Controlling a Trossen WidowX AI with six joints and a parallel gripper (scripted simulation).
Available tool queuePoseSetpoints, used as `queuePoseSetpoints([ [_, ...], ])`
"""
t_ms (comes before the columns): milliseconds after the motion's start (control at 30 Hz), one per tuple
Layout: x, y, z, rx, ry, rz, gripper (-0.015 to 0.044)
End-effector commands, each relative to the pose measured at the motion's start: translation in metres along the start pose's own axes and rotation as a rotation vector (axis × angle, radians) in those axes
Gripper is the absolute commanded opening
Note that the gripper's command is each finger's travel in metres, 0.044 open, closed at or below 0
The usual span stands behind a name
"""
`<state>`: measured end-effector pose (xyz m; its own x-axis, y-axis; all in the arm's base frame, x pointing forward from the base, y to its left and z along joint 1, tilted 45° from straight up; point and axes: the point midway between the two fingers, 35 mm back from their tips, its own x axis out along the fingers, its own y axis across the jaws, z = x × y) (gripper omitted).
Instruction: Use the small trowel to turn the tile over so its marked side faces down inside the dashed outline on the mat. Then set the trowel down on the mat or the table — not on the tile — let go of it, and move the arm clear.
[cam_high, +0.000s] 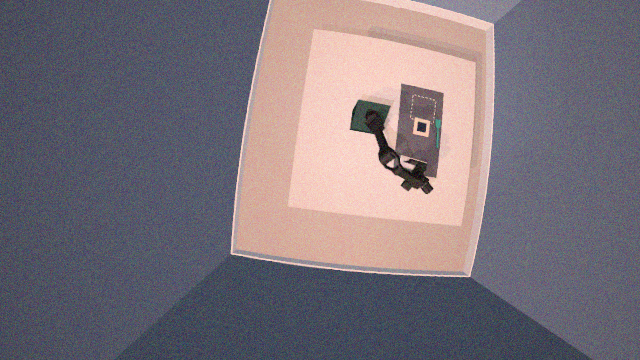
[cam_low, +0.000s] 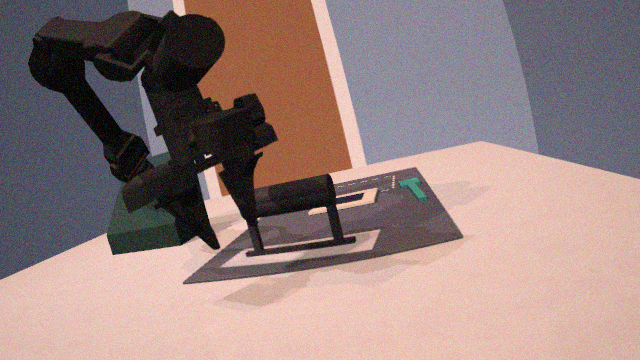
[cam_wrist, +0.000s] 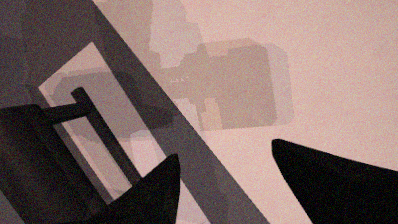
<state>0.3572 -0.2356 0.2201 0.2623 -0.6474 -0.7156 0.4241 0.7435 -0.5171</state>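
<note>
Your hand (cam_low: 232, 227) is low over the near end of the grey mat (cam_low: 425, 225), its two fingers standing apart with nothing between them. In the exterior view you can see one finger tip down by the mat's near corner and the other right against the near end of the trowel (cam_low: 300, 192); whether it touches the trowel you cannot tell from here. The trowel is the dark tool with a round bar handle on two posts, and it stands upright on its flat blade, a pale rectangle lying on the mat. Your wrist view shows the hand (cam_wrist: 225, 150) straddling the mat's edge: one finger (cam_wrist: 340, 185) hangs over the bare desk (cam_wrist: 325, 60), and the other is over the mat just beside the trowel (cam_wrist: 107, 140). From the top you see the tile (cam_high: 421, 128), a cream square with a dark blue centre facing up, lying flat near the middle of the mat (cam_high: 407, 145). It sits just outside the dashed outline (cam_high: 423, 106), on the side nearer the trowel. A teal T-shaped piece (cam_high: 437, 132) lies on the mat just beside the tile, apart from it. The arm reaches over from its green base block (cam_low: 145, 227), which sits on the desk (cam_low: 500, 280) next to the mat
</note>
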Motion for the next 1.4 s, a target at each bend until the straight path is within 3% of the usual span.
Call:
queuePoseSetpoints([
  [0,-0.01,0.031,0.0,-0.095,0.044,-0.006,0.027],
  [467,-0.04,0.112,-0.017,-0.406,0.164,-0.09,0.027],
  [1367,-0.005,0.107,-0.02,-0.413,0.168,-0.097,0.027],
])
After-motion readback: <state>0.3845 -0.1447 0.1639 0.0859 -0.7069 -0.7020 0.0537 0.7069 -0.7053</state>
